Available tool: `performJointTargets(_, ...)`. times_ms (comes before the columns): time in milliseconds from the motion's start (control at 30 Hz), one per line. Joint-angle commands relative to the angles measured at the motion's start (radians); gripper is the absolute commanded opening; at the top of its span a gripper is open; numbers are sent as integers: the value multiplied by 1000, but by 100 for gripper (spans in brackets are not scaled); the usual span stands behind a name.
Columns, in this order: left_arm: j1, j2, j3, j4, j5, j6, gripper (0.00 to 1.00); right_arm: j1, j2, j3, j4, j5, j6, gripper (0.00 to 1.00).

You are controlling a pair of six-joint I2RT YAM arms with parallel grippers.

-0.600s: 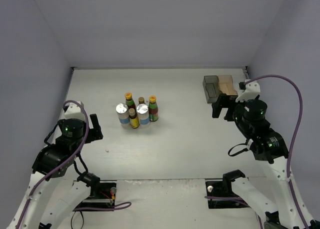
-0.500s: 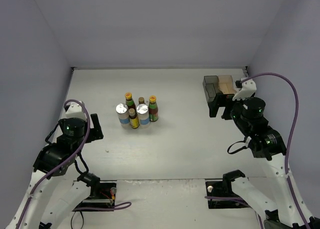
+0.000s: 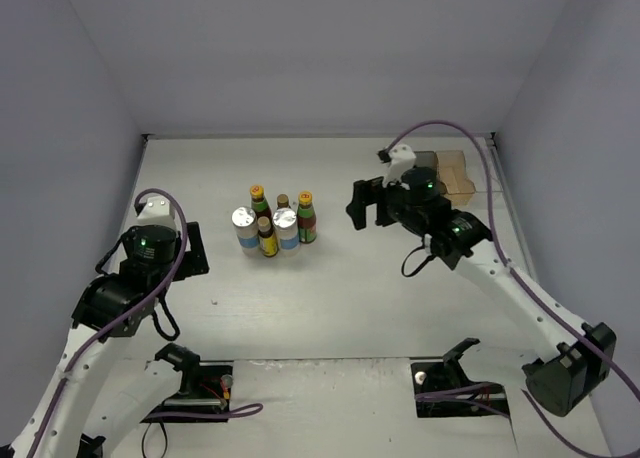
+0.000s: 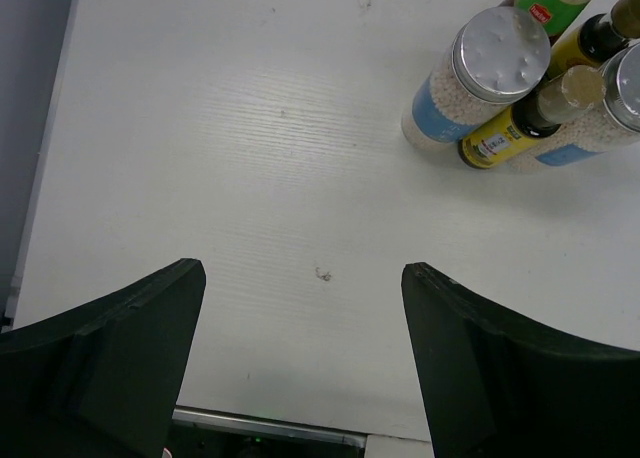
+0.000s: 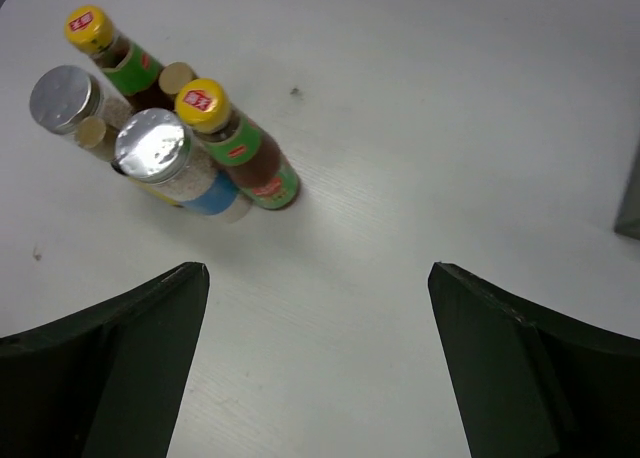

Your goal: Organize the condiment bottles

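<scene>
- Six condiment bottles (image 3: 272,223) stand bunched and touching, left of centre on the table (image 3: 400,308).
- Spread wide, holding nothing: left gripper (image 4: 300,278), right gripper (image 5: 315,278).
- Likely rigid, smooth, light, tippy; pinch the outer yellow-capped bottle (image 5: 238,148) on its body, below the cap.

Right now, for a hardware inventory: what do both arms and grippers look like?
The left arm and right arm have white links and black joint housings with small green lights. A purple cable loops along each. The left gripper and right gripper are black, with broad matte fingers.
</scene>
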Motion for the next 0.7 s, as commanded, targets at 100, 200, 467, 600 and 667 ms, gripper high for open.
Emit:
performJointTargets(100,-2,85,83,-43,31,-63,80,139,196,84,263,88,-12,94)
performJointTargets(200,-2,82,81,-57,62,-92,80,174,277,114,301,116,-18,92)
performJointTargets(467,-2,36,80,-98,64,-121,80,191,424,178,395,121,-20,93)
performJointTargets(600,-2,25,87,-133,45,-115,80,194,484,207,418,126,-17,90)
performJointTargets(667,-2,22,95,-143,41,-114,80,196,516,224,426,126,-15,86)
